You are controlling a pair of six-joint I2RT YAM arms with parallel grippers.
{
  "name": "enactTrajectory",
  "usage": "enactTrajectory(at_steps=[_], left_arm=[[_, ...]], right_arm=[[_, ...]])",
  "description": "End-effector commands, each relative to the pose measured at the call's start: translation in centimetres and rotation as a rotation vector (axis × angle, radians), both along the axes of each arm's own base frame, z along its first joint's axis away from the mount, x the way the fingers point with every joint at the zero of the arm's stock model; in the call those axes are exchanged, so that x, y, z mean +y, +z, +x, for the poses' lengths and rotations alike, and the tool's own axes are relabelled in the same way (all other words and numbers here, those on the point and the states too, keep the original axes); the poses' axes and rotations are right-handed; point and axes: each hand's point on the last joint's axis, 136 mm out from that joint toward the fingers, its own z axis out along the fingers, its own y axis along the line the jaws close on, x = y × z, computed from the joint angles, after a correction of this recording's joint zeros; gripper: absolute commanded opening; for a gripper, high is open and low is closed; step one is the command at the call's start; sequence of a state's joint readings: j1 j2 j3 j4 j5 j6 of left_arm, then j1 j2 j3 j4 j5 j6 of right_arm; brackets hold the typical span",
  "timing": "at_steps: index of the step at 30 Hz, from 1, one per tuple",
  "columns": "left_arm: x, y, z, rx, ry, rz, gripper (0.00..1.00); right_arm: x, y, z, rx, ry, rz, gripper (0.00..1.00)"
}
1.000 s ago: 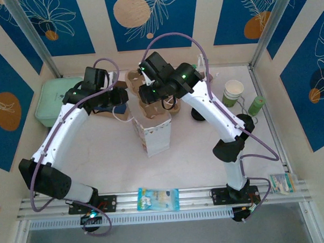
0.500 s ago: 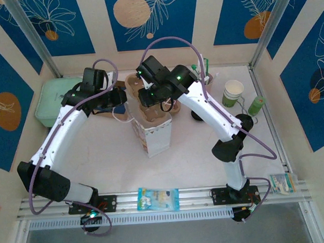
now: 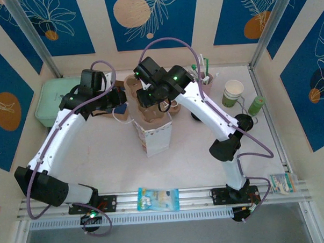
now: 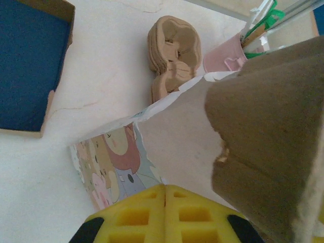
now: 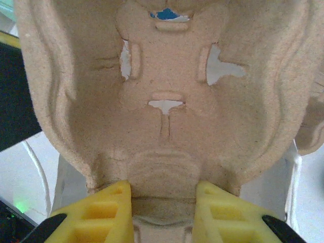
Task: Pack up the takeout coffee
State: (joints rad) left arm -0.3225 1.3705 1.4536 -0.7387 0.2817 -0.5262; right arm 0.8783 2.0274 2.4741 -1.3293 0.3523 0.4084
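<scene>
Left tool (image 4: 164, 191) fully closed — right tool (image 5: 163, 192) clamped.

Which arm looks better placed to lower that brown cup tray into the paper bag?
Right. The right hand grips the pulp cup carrier directly above the open paper bag. The left hand is shut at the bag's rim, apparently steadying it.

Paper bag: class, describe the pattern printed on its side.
Paper bag: pastel cartoon print, clearest in the left wrist view.
</scene>
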Motion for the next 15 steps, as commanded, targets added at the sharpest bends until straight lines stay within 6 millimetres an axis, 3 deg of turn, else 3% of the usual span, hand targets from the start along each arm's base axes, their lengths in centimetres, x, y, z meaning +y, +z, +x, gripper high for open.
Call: enactTrajectory(at_steps=[1,15], left_arm=[[-0.2,1.2,-0.3,-0.023,-0.007,-0.049,0.05],[-0.2,1.1,-0.9,-0.020,0.011,-0.059,0.03]], right_arm=[[0.3,0.6,-0.3,-0.002,-0.015,0.017,0.26],[-0.9,-0.2,-0.8,-0.014,-0.084,-0.068,0.26]])
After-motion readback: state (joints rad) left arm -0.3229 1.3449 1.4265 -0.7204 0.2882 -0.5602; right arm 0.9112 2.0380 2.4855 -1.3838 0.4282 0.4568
